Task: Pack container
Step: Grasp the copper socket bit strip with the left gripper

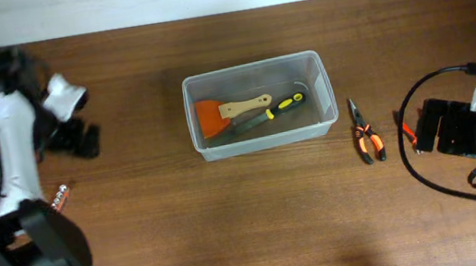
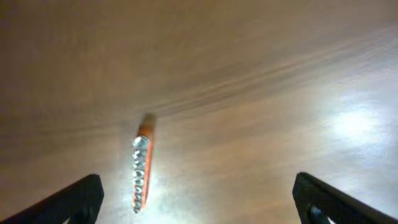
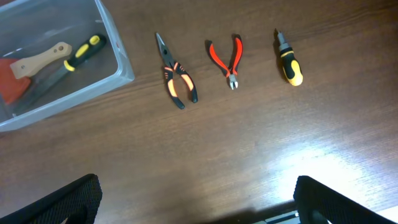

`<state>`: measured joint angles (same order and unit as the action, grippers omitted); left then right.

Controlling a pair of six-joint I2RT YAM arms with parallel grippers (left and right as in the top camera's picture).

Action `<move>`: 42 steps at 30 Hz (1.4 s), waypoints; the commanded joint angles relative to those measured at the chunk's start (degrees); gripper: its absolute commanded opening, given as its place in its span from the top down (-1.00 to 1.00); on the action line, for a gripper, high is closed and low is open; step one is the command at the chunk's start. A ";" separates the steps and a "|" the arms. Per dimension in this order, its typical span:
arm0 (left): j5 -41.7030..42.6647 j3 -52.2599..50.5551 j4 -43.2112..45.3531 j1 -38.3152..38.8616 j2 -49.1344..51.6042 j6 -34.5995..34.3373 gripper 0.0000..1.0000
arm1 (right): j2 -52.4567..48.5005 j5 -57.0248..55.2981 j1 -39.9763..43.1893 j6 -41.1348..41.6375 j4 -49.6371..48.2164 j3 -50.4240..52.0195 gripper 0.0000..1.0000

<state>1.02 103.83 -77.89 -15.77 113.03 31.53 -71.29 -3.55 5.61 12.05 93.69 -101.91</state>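
Sitting at the middle of the overhead frame, the container [image 1: 247, 66] rests on the brown table [image 1: 233, 227], well apart from both arms. Inside it an orange scraper [image 1: 213, 116] with a pale wooden handle lies beside a yellow and black tool [image 1: 277, 108]; what kind of tool it is cannot be told.

Just off the container's right wall lie the pliers [image 1: 366, 131], with orange and black grips. In the right wrist view the container fills the upper left corner, and the pliers, the red cutters [image 3: 229, 59] and a stubby screwdriver [image 3: 288, 62] form a row across the top, each apart from the next. The right gripper [image 3: 199, 202] shows at the bottom of that frame, its fingers spread wide over bare wood and holding nothing.

The left gripper [image 2: 199, 202] is likewise spread wide and empty, at the bottom of its own view. A strip of bits [image 2: 142, 171] with an orange end lies on the table at lower left, near the left-hand finger.
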 commanded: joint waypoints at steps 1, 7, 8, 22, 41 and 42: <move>0.24 -7.02 3.78 -4.83 -0.11 5.31 -1.00 | -1.31 0.31 0.46 0.48 -0.07 -0.37 -0.98; 0.24 -14.45 13.03 -9.14 -0.11 15.37 -0.83 | -4.79 0.85 0.46 0.50 0.44 -0.37 -0.98; 0.24 -15.13 14.08 -9.35 -0.11 16.44 -0.83 | -5.33 1.33 0.46 0.48 0.66 -0.37 -0.98; -2.23 -25.00 23.47 -9.64 -0.11 20.37 -0.78 | -5.97 0.76 0.48 0.48 0.61 -0.37 -0.98; 0.79 -29.66 32.48 -13.94 0.04 20.41 -0.37 | -5.97 -0.13 0.48 0.46 0.61 -0.37 -0.98; 2.05 -29.66 32.48 -14.21 0.11 20.44 -0.37 | -5.97 -0.15 0.48 0.44 0.61 -0.37 -0.98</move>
<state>-0.78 74.83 -45.56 -29.17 113.06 51.48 -77.73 -2.81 5.61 12.05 94.32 -101.91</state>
